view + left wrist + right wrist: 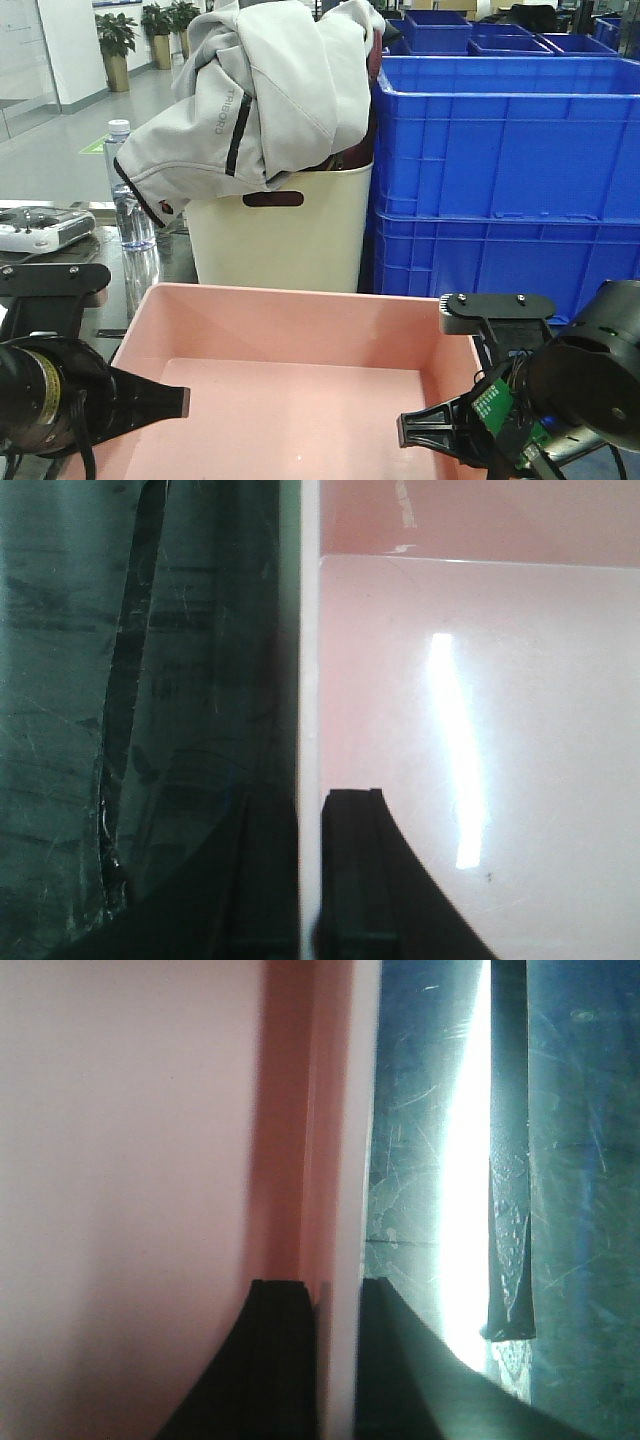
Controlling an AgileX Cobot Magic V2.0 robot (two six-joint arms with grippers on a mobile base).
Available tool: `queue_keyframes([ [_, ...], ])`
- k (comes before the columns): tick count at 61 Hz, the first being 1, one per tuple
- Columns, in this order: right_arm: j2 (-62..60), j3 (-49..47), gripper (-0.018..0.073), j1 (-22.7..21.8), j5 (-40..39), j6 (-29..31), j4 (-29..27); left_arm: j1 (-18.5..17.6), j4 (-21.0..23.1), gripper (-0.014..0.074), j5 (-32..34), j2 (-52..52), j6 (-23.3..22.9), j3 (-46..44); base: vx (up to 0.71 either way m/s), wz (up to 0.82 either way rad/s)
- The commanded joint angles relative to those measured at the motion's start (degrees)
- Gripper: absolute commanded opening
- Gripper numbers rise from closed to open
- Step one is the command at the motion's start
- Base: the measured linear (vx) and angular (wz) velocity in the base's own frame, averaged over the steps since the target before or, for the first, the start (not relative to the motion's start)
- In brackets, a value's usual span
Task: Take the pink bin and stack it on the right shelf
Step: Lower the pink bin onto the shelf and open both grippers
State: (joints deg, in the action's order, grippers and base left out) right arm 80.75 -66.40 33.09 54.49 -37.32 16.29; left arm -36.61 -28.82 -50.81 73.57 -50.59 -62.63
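Note:
The pink bin (290, 390) fills the foreground, shallow and empty. My left gripper (150, 400) is at its left wall and my right gripper (440, 425) at its right wall. In the left wrist view, the left gripper (308, 815) is shut on the bin's pale rim (308, 680), one finger inside and one outside. The right wrist view shows the right gripper (338, 1295) shut on the opposite rim (340, 1110) in the same way. A grey scratched top with a black tape line (130, 680) lies beside the bin. I cannot tell whether it is the right shelf.
Right behind the bin stands a cream tub (280, 235) with a grey jacket (260, 90) draped over it. Stacked blue crates (510, 170) rise at the back right. A water bottle (130, 200) and a white controller (40, 228) sit at the left.

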Motion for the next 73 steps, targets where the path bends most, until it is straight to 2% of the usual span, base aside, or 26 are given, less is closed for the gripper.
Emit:
queue_keyframes([
  [1, -1.4, -1.3, 0.0064, -0.5, -2.1, 2.6, 5.3, 0.1, -4.7, 0.0015, 2.8, -2.0, -0.1, -1.8, 0.0, 0.0],
  [9, -0.1, -2.0, 0.0069, -2.5, -3.5, 4.1, 4.0, 0.2, -5.3, 0.0025, 6.3, -1.1, 4.2, -2.0, 0.0, 0.0],
  [20, 3.9, -5.3, 0.0146, -8.5, -5.6, 12.8, -4.5, 1.9, -5.7, 0.0137, 6.8, 2.1, 5.9, -3.5, 0.0, 0.0],
  [25, 5.5, -6.9, 0.0237, -9.3, -7.0, 16.3, -6.5, 3.4, -5.7, 0.0229, 6.8, 3.3, 6.1, -3.5, 0.0, 0.0],
  [33, 7.2, -8.5, 0.0411, -9.3, -8.1, 16.8, -5.9, 4.3, -5.3, 0.0409, 6.9, 4.2, 6.9, -3.5, 0.0, 0.0],
  [41, 7.3, -8.6, 0.0582, -9.3, -9.5, 16.8, -5.9, 4.3, -2.1, 0.0549, 6.9, 4.1, 9.8, -3.5, 0.0, 0.0],
  [45, 6.4, -8.6, 0.064, -9.1, -9.9, 17.1, -6.0, 4.3, -0.3, 0.0582, 6.6, 3.5, 12.0, -3.7, 0.0, 0.0],
  [49, 4.5, -8.6, 0.0671, -8.4, -10.1, 18.8, -6.3, 4.1, 2.1, 0.0591, 6.4, 2.3, 16.1, -4.1, 0.0, 0.0],
  [57, -1.9, -6.9, 0.0672, -6.2, -10.7, 23.2, -5.6, 4.1, 11.6, 0.0591, 6.5, -3.7, 28.2, -5.6, 0.0, 0.0],
  [62, -8.0, -3.5, 0.0659, -4.6, -11.4, 26.7, -5.6, 4.1, 16.9, 0.0591, 5.6, -8.7, 37.8, -5.5, 0.0, 0.0],
  [73, -22.9, 7.3, 0.0605, -2.8, -11.6, 30.1, -6.4, 4.1, 30.0, 0.0591, 2.3, -22.1, 53.4, 0.1, 0.0, 0.0],
])
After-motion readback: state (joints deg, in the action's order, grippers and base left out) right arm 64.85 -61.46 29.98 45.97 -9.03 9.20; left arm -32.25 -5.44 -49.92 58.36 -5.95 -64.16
